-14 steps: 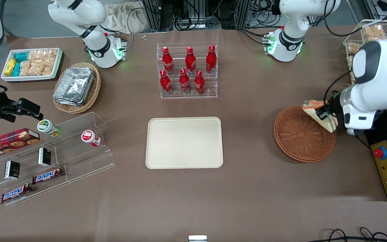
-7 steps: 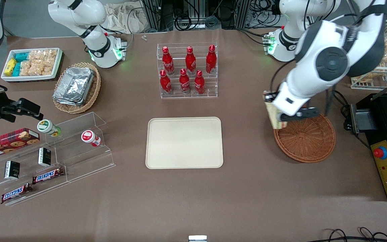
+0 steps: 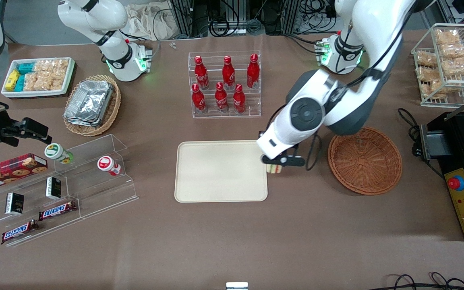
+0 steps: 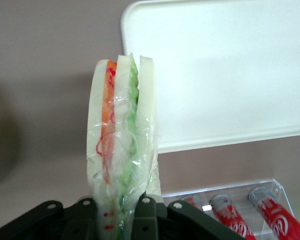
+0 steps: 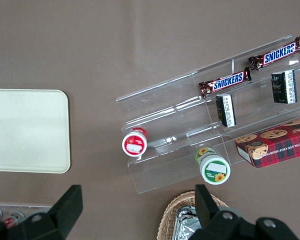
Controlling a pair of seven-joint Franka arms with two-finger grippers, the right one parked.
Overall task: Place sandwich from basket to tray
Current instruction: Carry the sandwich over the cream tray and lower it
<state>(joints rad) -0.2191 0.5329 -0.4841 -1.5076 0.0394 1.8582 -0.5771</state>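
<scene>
My tool gripped the wrapped sandwich above the tray edge nearest the basket, its layers plain only in my wrist view, SNICKERS bars readable elsewhere.

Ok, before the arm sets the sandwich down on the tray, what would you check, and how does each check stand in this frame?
1. Grip secure: ok. The gripper is shut on the sandwich, both fingers against its wrapped end.
2. Sandwich out of the basket: ok, nothing lies in the basket.
3. Tray bare where the sandwich would land: ok.
4. Sandwich over the tray: not ok. In the front view it hangs at the tray's edge nearest the basket, partly off it.
5. Height above the tray: cannot tell.
6. Bottle rack out of the way: ok, it stands farther from the front camera than the tray.
</scene>
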